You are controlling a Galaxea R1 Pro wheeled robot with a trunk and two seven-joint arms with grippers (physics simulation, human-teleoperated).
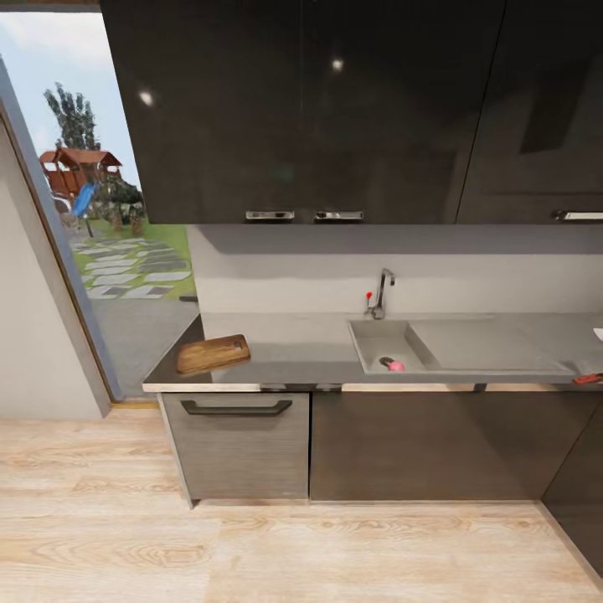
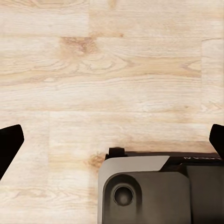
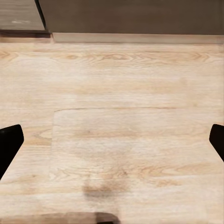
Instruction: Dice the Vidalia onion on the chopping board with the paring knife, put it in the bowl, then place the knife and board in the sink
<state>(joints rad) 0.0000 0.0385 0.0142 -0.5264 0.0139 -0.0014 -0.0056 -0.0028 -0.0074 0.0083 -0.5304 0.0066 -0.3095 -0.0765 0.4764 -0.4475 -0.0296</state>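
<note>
In the head view the grey countertop (image 1: pixel 285 339) runs across the middle. On its left end lies the brown chopping board (image 1: pixel 213 353). The sink (image 1: pixel 373 339) is set in it further right, with a steel tap (image 1: pixel 381 293) behind it. A small pinkish Vidalia onion (image 1: pixel 394 365) rests at the basin's front. The paring knife's red handle (image 1: pixel 589 378) pokes in at the right edge, and a sliver of the white bowl (image 1: pixel 599 334) shows above it. My left gripper (image 2: pixel 112 142) and right gripper (image 3: pixel 112 144) both hang open over the pale wood floor, with nothing between their fingers.
Dark wall cabinets (image 1: pixel 335 109) hang above the counter, and dark base cabinets (image 1: pixel 419 444) stand below it. A doorway (image 1: pixel 109 251) to a garden opens at the left. Wood floor (image 1: pixel 293 544) lies between me and the cabinets. Part of my grey base (image 2: pixel 144 186) appears in the left wrist view.
</note>
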